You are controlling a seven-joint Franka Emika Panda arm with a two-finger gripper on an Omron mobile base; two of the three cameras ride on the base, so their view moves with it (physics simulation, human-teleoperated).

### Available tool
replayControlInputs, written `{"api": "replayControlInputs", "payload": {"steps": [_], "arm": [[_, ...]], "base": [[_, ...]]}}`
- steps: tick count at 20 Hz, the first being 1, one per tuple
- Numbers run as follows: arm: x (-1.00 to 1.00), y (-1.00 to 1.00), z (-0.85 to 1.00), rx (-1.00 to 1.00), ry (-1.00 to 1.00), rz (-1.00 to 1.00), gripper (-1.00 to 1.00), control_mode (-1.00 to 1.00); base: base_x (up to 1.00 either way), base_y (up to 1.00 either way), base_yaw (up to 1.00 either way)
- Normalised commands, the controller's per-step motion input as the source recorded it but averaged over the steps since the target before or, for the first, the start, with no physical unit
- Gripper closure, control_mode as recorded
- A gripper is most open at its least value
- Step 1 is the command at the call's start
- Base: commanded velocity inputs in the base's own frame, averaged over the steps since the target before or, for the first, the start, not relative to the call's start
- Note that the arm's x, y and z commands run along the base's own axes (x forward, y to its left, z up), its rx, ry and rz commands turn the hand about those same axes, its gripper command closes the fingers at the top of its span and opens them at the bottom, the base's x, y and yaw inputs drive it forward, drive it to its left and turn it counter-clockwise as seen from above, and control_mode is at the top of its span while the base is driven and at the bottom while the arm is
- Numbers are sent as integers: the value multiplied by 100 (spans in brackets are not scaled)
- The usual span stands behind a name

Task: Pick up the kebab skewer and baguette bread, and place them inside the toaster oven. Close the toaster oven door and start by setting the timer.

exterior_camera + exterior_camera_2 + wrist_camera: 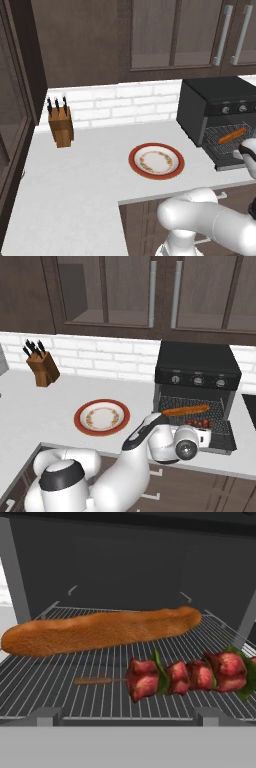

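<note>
The hand view looks into the toaster oven (197, 383): the baguette bread (100, 630) lies across the wire rack (60, 682), the kebab skewer (190, 674) just in front of it. The right base view shows the gripper (207, 437) at the open toaster oven door (222, 442), jaws spread wide, holding nothing. The left base view adds an empty plate (156, 161).

Rendered home kitchen, dark wood cabinets (165, 35), white brick backsplash (120, 102), knife block (60, 125), countertop (85, 170)

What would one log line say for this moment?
baguette: on rack | skewer: on rack, nearer door | oven: door down | gripper: open, holding nothing | plate: on counter
</note>
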Motion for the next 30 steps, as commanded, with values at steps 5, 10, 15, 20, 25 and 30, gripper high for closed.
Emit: {"api": "replayControlInputs", "payload": {"steps": [5,10,15,20,25,30], "arm": [[9,0,0,0,0,0,-100,-100],[6,0,-4,0,0,0,-100,-100],[0,0,-16,0,0,0,-100,-100],[0,0,-9,0,0,0,-100,-100],[0,0,0,0,0,0,-100,-100],[-1,0,0,0,-3,0,-100,-100]], "base": [[0,0,0],[0,0,0],[0,0,0],[0,0,0],[0,0,0],[0,0,0]]}}
